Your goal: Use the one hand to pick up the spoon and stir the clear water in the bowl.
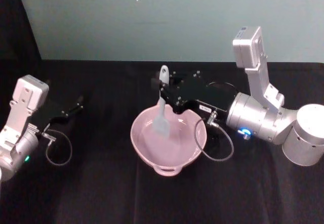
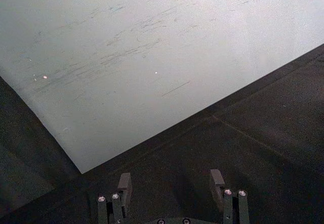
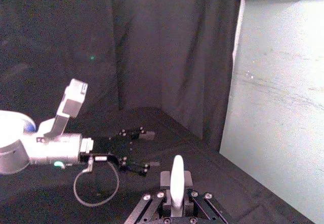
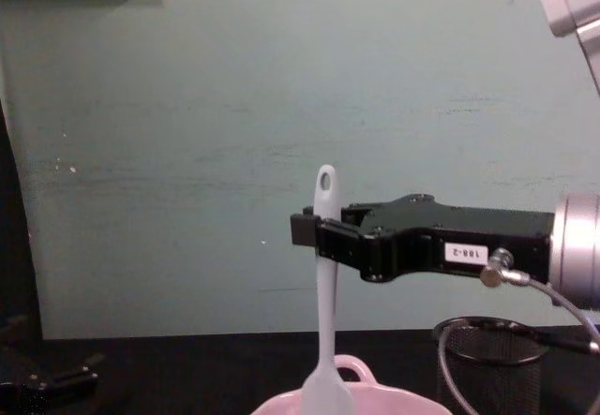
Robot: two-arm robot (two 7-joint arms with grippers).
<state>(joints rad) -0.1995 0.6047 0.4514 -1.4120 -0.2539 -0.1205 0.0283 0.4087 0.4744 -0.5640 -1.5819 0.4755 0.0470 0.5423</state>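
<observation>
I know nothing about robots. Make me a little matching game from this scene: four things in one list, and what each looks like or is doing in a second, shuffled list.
1. spoon
2. bowl
3. right gripper
4. left gripper

A. open, holding nothing, off to the left
B. pale pink, with a small loop handle
C. white, upright, blade down in the bowl
D. clamped on the spoon's handle

Pairs: 1-C, 2-B, 3-D, 4-A.

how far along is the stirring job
Done: the right gripper is shut on the spoon, held upright. In hand: its blade is down inside the bowl. Still to do: the stirring itself; one moment cannot show how much. The left gripper sits open, off to the left.
</observation>
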